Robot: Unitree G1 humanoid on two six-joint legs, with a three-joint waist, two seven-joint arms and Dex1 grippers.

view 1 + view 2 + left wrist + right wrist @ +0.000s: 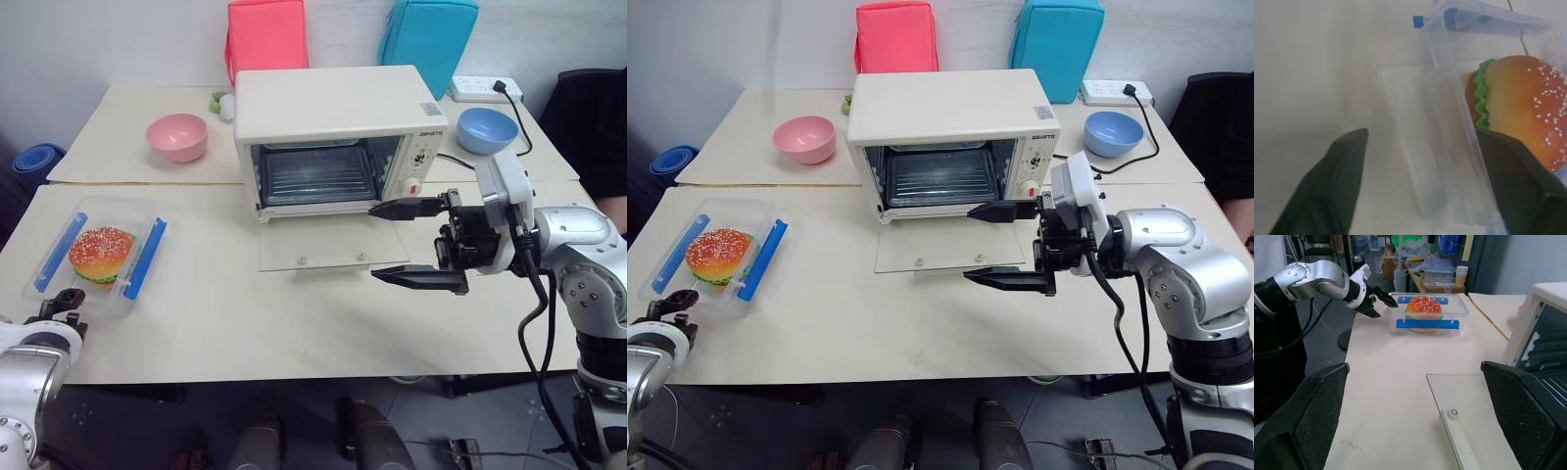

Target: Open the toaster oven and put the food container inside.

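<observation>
The cream-white toaster oven [338, 108] stands at the middle back of the table. Its glass door [328, 245] lies dropped flat in front, so the wire rack inside shows. The clear food container [98, 257], with blue clip strips and a sesame-bun burger inside, rests at the left of the table. My left gripper [61, 304] sits at the container's near end. In the left wrist view its open fingers [1342, 181] straddle the container's end wall [1449, 161], with a gap showing on one side. My right gripper [372, 242] hovers open, with nothing held, over the right part of the lowered door.
A pink bowl [177, 137] sits left of the oven and a blue bowl [487, 130] to its right, near a white power strip [485, 90] with a black cable. Pink [266, 34] and blue [428, 34] bags stand against the back wall.
</observation>
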